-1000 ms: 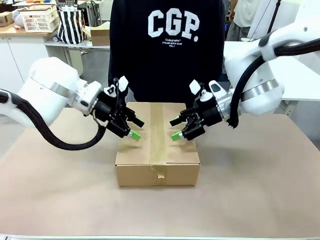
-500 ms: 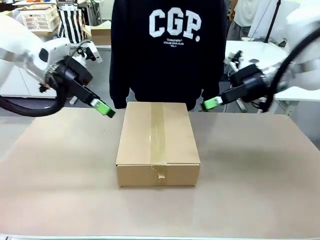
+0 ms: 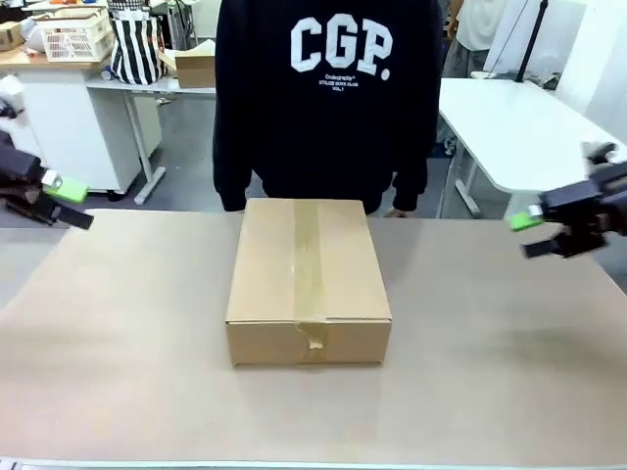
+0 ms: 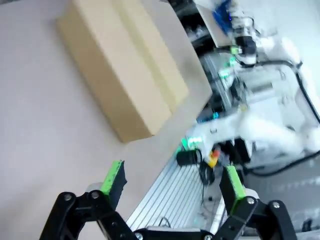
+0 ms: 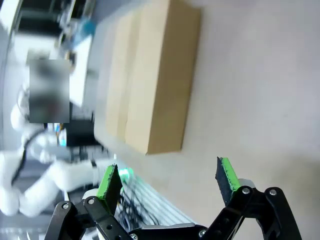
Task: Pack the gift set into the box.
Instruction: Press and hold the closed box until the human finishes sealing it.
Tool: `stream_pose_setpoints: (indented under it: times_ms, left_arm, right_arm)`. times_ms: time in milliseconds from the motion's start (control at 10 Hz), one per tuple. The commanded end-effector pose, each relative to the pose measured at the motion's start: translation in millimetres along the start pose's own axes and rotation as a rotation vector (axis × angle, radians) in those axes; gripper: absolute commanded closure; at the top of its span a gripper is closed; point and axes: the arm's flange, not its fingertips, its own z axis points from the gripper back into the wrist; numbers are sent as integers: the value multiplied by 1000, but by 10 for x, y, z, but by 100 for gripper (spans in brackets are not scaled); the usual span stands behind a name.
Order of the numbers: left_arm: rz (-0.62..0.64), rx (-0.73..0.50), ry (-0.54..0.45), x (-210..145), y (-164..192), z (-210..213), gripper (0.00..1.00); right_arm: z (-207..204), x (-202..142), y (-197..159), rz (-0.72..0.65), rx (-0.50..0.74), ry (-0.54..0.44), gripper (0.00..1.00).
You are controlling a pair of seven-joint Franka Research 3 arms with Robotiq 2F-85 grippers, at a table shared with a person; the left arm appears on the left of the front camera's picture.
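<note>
The box (image 3: 309, 279) sits taped shut at table (image 3: 490, 362) centre, gift set presumably sealed inside; left gripper (image 3: 61, 201) at nine o'clock and right gripper (image 3: 534, 233) at three o'clock hang clear, fingers wide apart, empty.

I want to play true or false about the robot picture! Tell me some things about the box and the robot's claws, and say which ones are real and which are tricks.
1. The box is closed, with a strip of tape running along its top. True.
2. The left gripper is squeezing the box. False: it is open and holds nothing, off at the table's edge.
3. The right gripper is open. True: its green pads stand wide apart with nothing between them.
4. A person in a dark top stands behind the box at the far side of the table. True.
5. The box lies on its side with its flaps hanging open. False: it sits flat on the table, flaps shut.
</note>
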Motion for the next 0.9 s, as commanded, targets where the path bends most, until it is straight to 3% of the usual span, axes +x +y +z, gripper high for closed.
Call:
stream_pose_setpoints:
  times_ms: [0,800]
  left_arm:
    - [-60,-28,95,291,-144,-208,0]
    - [-60,-28,95,291,-144,-208,0]
  right_arm:
    - [-279,-52,85,60,40,87,0]
    - [-279,-52,85,60,40,87,0]
